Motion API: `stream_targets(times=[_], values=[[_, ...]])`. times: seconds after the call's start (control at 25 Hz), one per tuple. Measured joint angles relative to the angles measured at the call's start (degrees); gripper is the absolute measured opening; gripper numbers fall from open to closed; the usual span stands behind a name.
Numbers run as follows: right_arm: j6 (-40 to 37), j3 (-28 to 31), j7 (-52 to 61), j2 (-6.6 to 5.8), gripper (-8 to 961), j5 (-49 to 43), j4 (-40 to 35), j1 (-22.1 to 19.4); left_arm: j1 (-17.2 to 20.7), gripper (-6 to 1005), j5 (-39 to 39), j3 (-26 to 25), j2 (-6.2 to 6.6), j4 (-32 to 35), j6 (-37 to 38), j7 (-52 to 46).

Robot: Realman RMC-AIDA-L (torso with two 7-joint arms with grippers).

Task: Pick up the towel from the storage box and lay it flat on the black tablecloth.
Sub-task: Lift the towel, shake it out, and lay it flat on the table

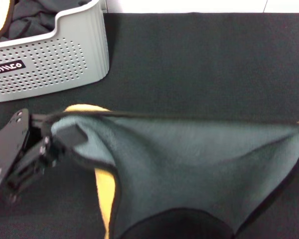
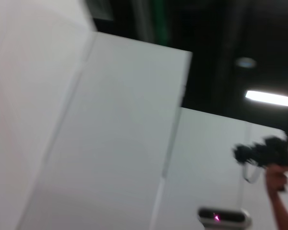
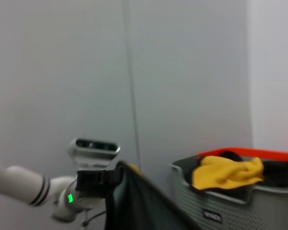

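Closest to the head camera, the towel [image 1: 189, 169] hangs stretched between the two arms, its grey-green face turned toward the lens and its black trim pulled into a nearly straight top edge across the view. That taut line suggests the cloth is held by two upper corners so it can be spread out and lowered flat rather than dropped in a heap. On the robot's left, the left gripper [image 1: 57, 137] has its fingers closed on one corner of the towel, where a fold of the orange-yellow reverse face peeks out above and below the pinch. The other corner runs off the right edge of the picture, so the right gripper is not visible there and I cannot tell how its fingers stand; the tension in the fabric makes a hold on that side likely. Below the top edge the plush sags in soft diagonal folds, and the lower hem curves up around a dark rounded shape at the bottom of the frame. Beneath and behind the towel lies the black tablecloth [image 1: 199, 59], bare and finely textured. Well apart from it, at the far left, stands the storage box [image 1: 65, 55], with dark and yellow cloth remaining inside.
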Motion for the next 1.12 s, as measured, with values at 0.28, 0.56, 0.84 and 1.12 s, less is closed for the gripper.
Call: stream_targets(times=[0.28, 0.56, 0.84, 1.12], values=[[-1.75, 3.07, -10.62, -0.40, 67, -4.42, 28.96, 10.71, -10.28, 13, 7.51, -10.10, 0.75, -23.74, -3.85, 11.50], [-8.45, 3.33, -23.73, -1.44, 70, -7.00, 53.59, 25.00, -15.08, 14, 11.81, -9.81, -2.27, -23.98, -19.57, 14.91], [-22.68, 3.18, -26.26, -0.38, 73, -13.30, 58.98, 32.85, -19.38, 14, 15.74, -9.94, -4.96, -24.15, -31.27, 19.44], [-31.00, 2.45, -26.25, -0.13, 77, -15.10, 60.75, 36.22, -20.71, 15, 15.84, -10.00, -5.16, -23.84, -40.10, 23.47]])
